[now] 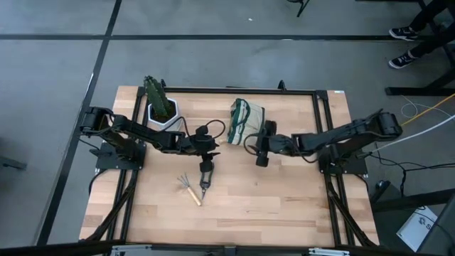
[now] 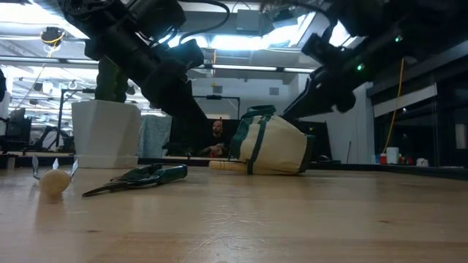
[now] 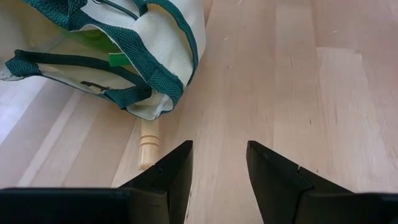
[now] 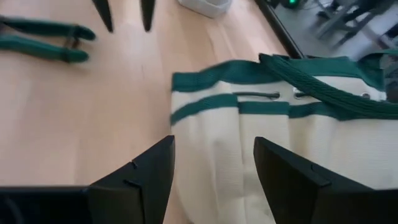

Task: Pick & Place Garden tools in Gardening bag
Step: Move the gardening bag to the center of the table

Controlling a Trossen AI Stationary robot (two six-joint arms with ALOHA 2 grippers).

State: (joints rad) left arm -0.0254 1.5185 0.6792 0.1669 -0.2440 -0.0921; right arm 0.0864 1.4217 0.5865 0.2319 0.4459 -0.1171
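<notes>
Nearest, the claw rake [image 1: 190, 189] and pruning shears [image 1: 205, 183] lie below my empty, part-open left gripper [image 1: 207, 165], shears' long axis running toward it; rightward, my right gripper [image 1: 261, 159] gapes empty beside the toppled gardening bag [image 1: 245, 119]

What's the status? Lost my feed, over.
Left gripper open, empty, above the shears. Right gripper open, empty, at the bag, which lies on its side. Claw rake on the table. Nothing blocking.
</notes>
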